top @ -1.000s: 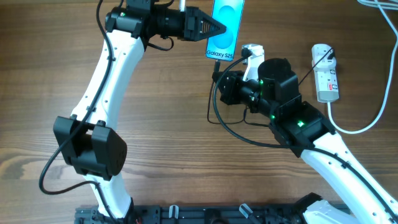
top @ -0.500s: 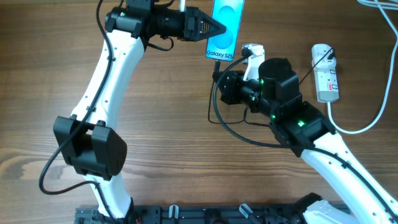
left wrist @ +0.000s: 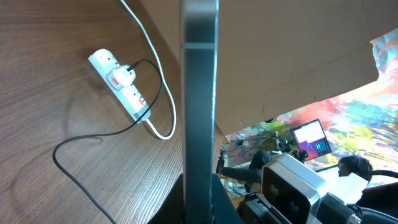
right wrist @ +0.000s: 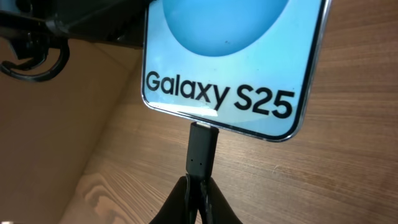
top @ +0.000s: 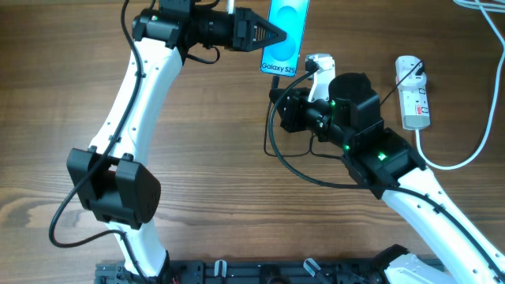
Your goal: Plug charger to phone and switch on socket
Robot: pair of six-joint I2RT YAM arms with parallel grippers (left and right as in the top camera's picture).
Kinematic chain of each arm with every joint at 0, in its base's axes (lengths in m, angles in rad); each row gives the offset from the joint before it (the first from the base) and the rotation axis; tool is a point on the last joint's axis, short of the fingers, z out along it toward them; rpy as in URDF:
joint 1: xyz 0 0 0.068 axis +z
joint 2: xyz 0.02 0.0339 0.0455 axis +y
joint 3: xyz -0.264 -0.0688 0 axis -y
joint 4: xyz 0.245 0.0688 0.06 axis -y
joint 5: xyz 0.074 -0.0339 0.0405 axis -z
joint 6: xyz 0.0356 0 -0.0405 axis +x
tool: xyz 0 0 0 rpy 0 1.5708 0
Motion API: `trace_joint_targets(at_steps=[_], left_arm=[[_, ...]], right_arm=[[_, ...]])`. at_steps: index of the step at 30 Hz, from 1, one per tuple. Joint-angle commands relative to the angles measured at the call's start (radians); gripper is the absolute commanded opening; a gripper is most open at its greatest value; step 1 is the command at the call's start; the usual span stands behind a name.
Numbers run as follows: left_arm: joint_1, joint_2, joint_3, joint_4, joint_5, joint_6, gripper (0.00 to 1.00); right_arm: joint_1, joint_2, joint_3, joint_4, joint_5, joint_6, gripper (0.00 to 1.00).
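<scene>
My left gripper (top: 272,35) is shut on the phone (top: 284,35), gripping its left edge at the table's far middle. In the left wrist view the phone (left wrist: 199,106) shows edge-on between the fingers (left wrist: 198,202). The phone's turquoise screen reading "Galaxy S25" (right wrist: 230,62) fills the upper middle of the right wrist view. My right gripper (right wrist: 199,190) is shut on the charger's black plug tip (right wrist: 201,149), whose end touches the phone's bottom edge. The thin black cable (top: 272,142) loops on the table, and its plug sits in the white socket (top: 413,91) at the far right, also in the left wrist view (left wrist: 121,84).
The thick white lead (top: 465,158) curves off the socket toward the right edge. The table's far edge lies just behind the phone. The right arm's body (top: 371,150) stands between the phone and the socket.
</scene>
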Motion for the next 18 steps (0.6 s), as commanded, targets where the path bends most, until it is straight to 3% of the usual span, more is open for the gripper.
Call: trace_joint_targets(at_steps=[1,3,7,12,14,15,18], left_arm=[[-0.021,-0.039,0.005,-0.013,0.043,0.024,0.04],[-0.021,-0.039,0.005,-0.012,0.042,0.024,0.04],[-0.021,-0.039,0.005,-0.013,0.009,0.023,0.04],[-0.021,-0.039,0.005,-0.083,-0.306,-0.014,0.04],[-0.021,-0.039,0.005,-0.118,-0.407,-0.014,0.04],[-0.021,-0.039,0.005,-0.136,-0.446,-0.014,0.04],[-0.021,-0.037,0.005,-0.195,-0.528,-0.014,0.04]], right_arm=[[-0.023,-0.013,0.083,0.02,0.036,-0.05,0.09],[-0.023,-0.013,0.089,0.008,0.036,-0.05,0.11],[-0.023,-0.015,0.09,-0.029,0.029,-0.05,0.3],[-0.023,-0.036,0.09,-0.072,-0.018,-0.032,0.6],[-0.023,-0.05,0.09,-0.103,-0.016,-0.025,0.73],[-0.023,-0.056,0.09,-0.121,-0.014,-0.025,0.96],[-0.023,-0.07,0.09,-0.192,0.002,-0.024,1.0]])
